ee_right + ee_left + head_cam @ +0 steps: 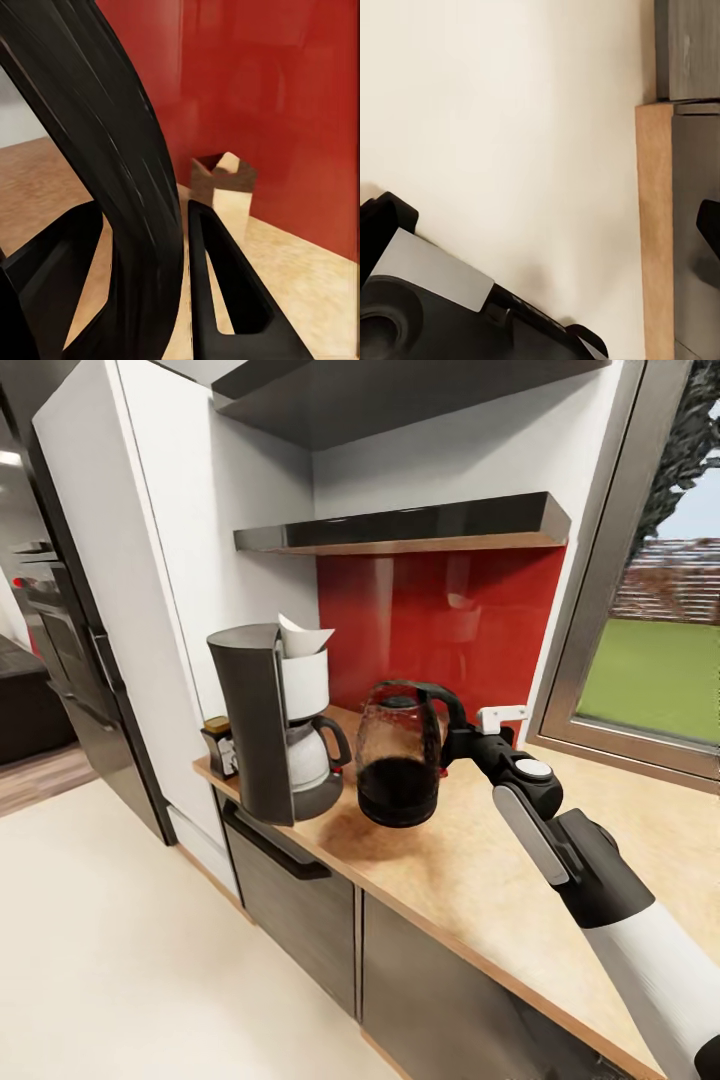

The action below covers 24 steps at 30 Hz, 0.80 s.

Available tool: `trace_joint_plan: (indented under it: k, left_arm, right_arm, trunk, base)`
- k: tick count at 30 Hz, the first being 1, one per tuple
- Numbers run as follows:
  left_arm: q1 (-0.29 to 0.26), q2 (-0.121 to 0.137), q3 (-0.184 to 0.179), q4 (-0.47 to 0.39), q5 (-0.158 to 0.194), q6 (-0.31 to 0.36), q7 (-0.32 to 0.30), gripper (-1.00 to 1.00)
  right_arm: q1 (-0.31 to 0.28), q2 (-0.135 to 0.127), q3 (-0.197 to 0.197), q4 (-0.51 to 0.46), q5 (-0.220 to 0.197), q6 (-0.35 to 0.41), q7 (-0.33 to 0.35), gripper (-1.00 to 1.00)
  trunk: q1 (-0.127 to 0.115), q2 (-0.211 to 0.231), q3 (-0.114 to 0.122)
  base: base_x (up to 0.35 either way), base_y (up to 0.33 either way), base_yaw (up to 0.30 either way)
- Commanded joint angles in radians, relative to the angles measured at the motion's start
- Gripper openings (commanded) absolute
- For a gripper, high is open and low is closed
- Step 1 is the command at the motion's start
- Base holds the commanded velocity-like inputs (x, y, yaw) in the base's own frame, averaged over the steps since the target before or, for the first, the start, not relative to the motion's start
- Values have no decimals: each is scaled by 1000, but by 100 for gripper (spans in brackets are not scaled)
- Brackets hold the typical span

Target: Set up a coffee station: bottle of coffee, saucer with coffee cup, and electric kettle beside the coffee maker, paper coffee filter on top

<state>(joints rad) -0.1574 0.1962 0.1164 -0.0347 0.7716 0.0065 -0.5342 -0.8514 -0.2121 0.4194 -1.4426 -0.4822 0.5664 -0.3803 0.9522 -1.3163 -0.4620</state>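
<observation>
Now the right tool [458, 743] grips the electric kettle [399, 765] by its handle — just beside the coffee maker [268, 725]

Count: one coffee maker [268, 735], one paper coffee filter [303, 636], one electric kettle [400, 756], one bottle of coffee [219, 746], two kitchen shelves [420, 525].

Pincer [150, 300] around black kettle handle [112, 150]

Bare countertop [470, 870] right of the electric kettle [398, 760]; coffee maker [268, 735] blocks left.
</observation>
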Motion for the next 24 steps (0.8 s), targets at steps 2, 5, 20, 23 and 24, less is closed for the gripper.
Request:
trace_joint_plan:
  k: [2,5,20,23,24]
  left_arm:
    - [-1,0,8,1,-5,1,-4,100]
    - [-1,0,8,1,-5,1,-4,100]
    - [-1,0,8,1,-5,1,-4,100]
    - [-1,0,8,1,-5,1,-4,100]
    - [-1,0,8,1,-5,1,-4,100]
  right_arm:
    - [-1,-1,2,-1,-7,1,-9,-100]
    - [-1,-1,1,-1,-6,1,-9,-100]
    - [-1,-1,1,36,-7,0,-40,-100]
    - [-2,0,1,44,-7,1,-44,-100]
    - [-2,0,1,46,-7,1,-45,-100]
  trunk:
    - [0,-1,-1]
    - [0,-1,-1]
    - [0,-1,-1]
    - [0,-1,-1]
    - [0,-1,-1]
  base:
    - [3,3,-32]
    - [32,1,-11]
    - [53,0,-1]
    - [0,0,0]
    - [0,0,0]
